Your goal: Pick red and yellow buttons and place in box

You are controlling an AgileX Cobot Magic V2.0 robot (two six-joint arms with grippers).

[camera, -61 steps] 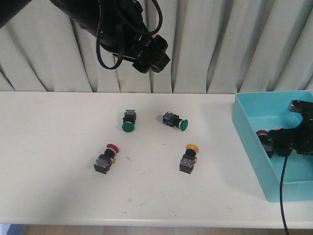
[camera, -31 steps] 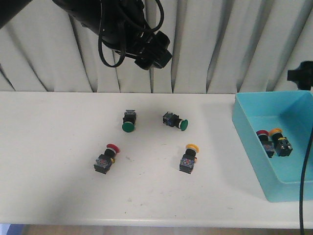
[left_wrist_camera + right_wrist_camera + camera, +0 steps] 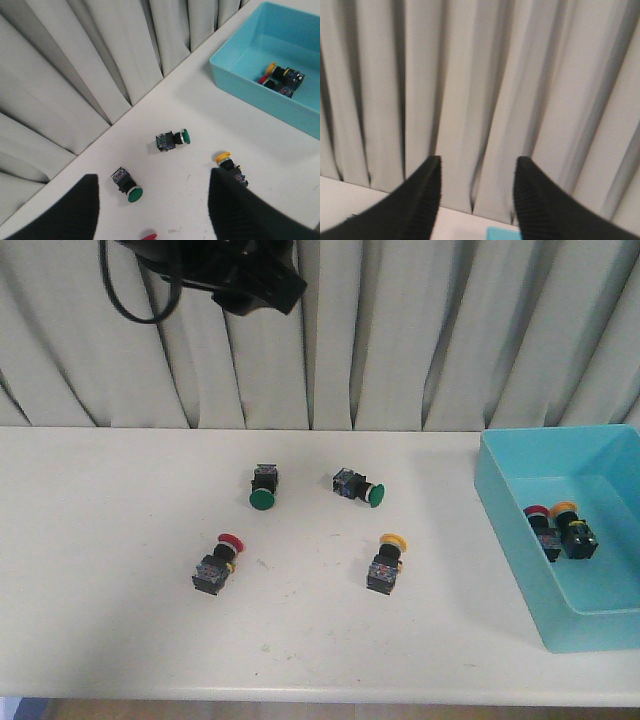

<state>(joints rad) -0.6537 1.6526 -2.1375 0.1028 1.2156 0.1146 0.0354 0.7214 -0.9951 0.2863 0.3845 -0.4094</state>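
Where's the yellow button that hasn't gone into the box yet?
In the front view the loose yellow button lies on the white table right of centre, below a green button and left of the blue box.

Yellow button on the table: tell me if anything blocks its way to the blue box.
Nothing visible does. The yellow button lies on bare white table, and the stretch between it and the box holds nothing. The two green buttons lie farther back, off that line.

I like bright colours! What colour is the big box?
The box is light turquoise blue all over, plain with no pattern. The front view shows it best.
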